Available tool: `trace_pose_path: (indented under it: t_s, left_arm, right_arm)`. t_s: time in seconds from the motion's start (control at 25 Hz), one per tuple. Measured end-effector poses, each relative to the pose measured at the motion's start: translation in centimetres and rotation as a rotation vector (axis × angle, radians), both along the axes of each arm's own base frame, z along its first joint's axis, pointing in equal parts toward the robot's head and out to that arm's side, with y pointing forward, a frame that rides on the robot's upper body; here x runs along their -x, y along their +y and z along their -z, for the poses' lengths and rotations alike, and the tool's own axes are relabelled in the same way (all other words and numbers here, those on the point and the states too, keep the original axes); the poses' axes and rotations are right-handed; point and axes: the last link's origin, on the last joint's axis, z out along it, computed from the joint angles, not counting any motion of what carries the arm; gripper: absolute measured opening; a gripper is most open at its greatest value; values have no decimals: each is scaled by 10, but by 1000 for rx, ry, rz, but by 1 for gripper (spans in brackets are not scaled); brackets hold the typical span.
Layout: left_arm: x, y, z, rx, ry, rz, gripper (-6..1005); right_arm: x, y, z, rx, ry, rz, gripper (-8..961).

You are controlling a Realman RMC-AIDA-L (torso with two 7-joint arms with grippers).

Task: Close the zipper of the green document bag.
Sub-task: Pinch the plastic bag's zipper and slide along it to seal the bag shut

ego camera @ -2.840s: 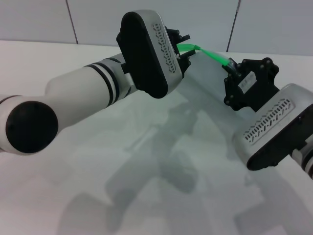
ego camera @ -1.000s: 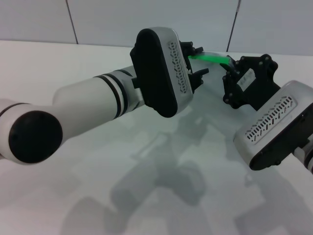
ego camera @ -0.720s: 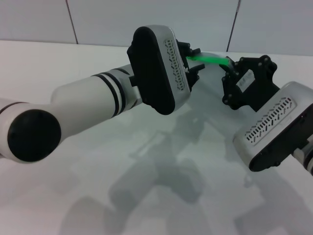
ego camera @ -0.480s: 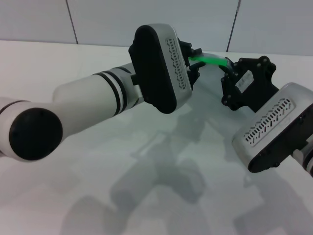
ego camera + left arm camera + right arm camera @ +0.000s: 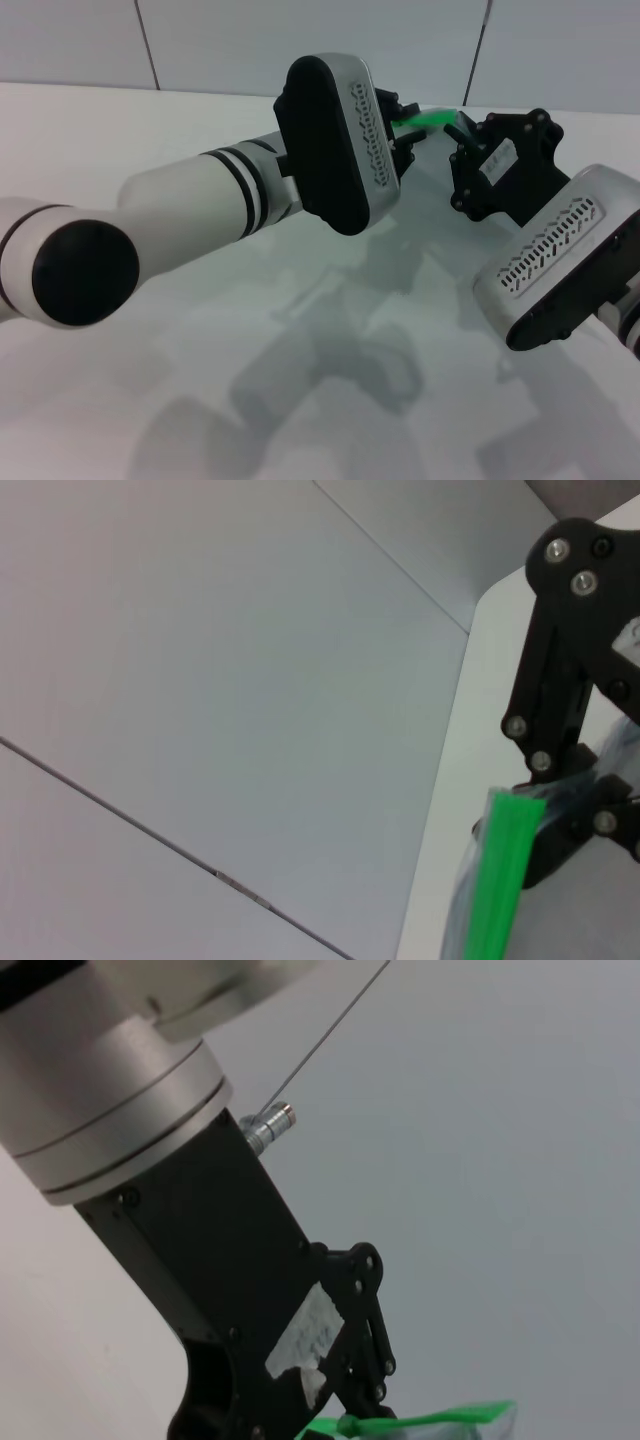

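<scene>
White table [image 5: 120, 130], grey wall: zip closing under way.
Left gripper [image 5: 405, 125] and right gripper [image 5: 462, 135] flank the zipper [image 5: 428, 118], finger grip indiscernible; judged next: finish the short remaining pull.

Head camera: high, looks forward and down over white worktop [image 5: 120, 130], both arms close in frame, grey wall panels behind. Left wrist camera: very near, faces right gripper [image 5: 560, 780] and wall. Right wrist camera: very near, faces left gripper [image 5: 330, 1400]. All three views share zipper [image 5: 425, 118] [image 5: 500, 880] [image 5: 420, 1422] stretch between grippers.
</scene>
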Motion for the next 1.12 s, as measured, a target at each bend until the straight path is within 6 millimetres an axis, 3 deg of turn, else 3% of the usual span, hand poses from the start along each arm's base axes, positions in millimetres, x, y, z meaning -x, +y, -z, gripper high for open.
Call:
trace_pose_path:
  t_s: [0.52, 0.64, 1.12]
  left_arm:
    - [4, 3, -3, -29, -12, -9, 221]
    - [5, 4, -3, -33, -11, -13, 119]
    - [5, 4, -3, -38, -19, -14, 90]
  right_arm:
    - [6, -3, -5, -10, 20, -9, 107]
    - [7, -4, -6, -11, 23, -11, 108]
    - [6, -4, -6, -13, 13, -13, 114]
